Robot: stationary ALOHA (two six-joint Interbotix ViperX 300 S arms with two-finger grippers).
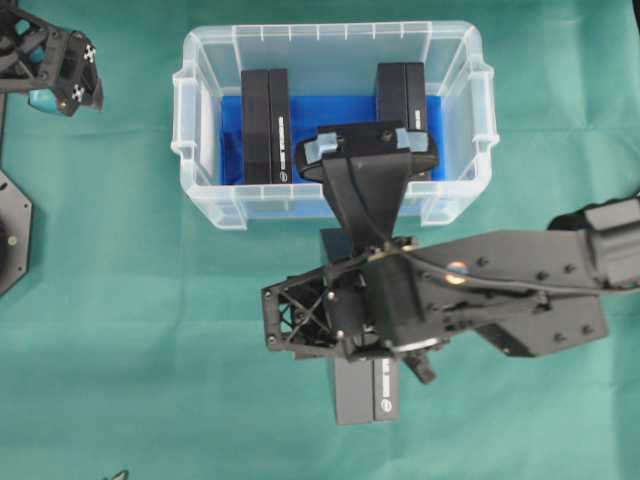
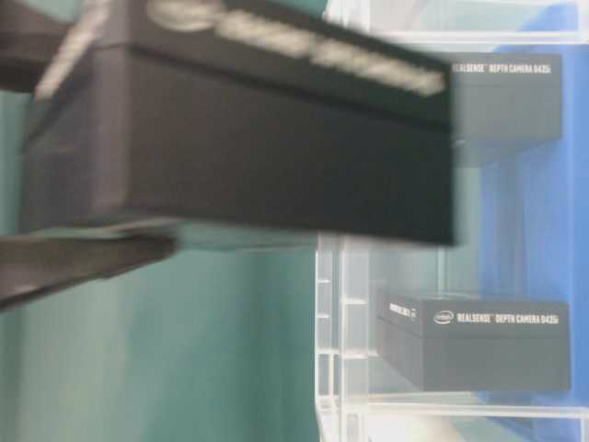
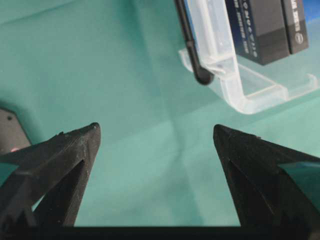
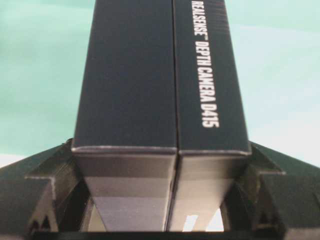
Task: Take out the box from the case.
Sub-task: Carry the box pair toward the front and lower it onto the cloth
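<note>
Box [image 4: 165, 95], black, printed "RealSense Depth Camera D415", sits clamped between the fingers [image 4: 40, 200] of the right gripper [image 4: 160, 210], outside the case [image 1: 190, 100], over the green cloth [image 1: 130, 300]. Overhead, left to right: left gripper [image 1: 65, 70] sits at the top left corner, well apart from the case; its jaws are spread wide with nothing between them, only green cloth below in the left wrist view. Next comes the case, clear plastic with blue lining [image 1: 230, 140]; two more black boxes remain inside, one [image 1: 265, 125] at the left, one [image 1: 403, 95] at the right. Right arm [image 1: 520, 290] crosses in from the right edge, its wrist just in front of the case's near wall. Held box shows below the wrist in the overhead view, long axis running toward the bottom edge. Table-level view is badly blurred; the big dark block up front is probably the held box, raised off the cloth.
</note>
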